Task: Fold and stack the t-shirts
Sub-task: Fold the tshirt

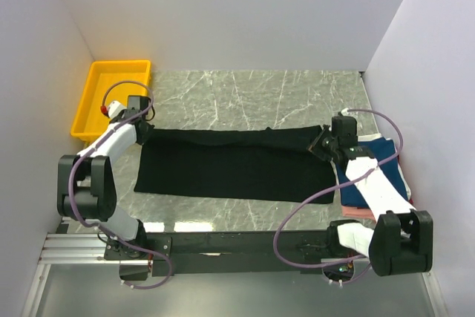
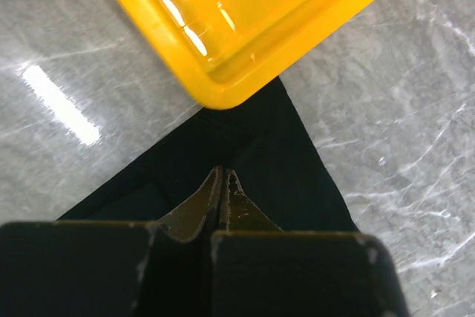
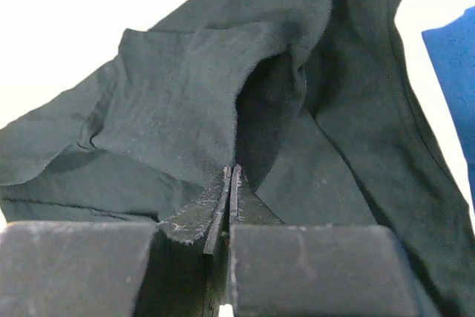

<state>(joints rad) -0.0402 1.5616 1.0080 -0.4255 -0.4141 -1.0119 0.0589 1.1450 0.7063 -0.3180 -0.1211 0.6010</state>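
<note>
**A:** From above, we see the black t-shirt spread in a long flat band on the table. One end lies just beside the yellow tray. The other reaches well away from the tray, toward the folded navy shirt and pink shirt.

**B:** And where do we hold it?

**A:** The left fingers sit at the tray end and the right fingers at the end away from the tray. We judge the cloth soft, light and limp, so it will sag and drag. Corners or a hem, both ends at once, suit it best.

**B:** What does the left wrist add?

**A:** The left fingers are pressed together over black cloth whose corner runs up to the tray's corner. Whether they nip any cloth we cannot tell. From above, the arm hides this corner.

**B:** And the right wrist?

**A:** The right fingers are closed too, with rucked folds meeting at their tips, so we take it they pinch the shirt. We see doubled layers here that the top view flattens to plain black. A sliver of navy shows, but no tray.
</note>
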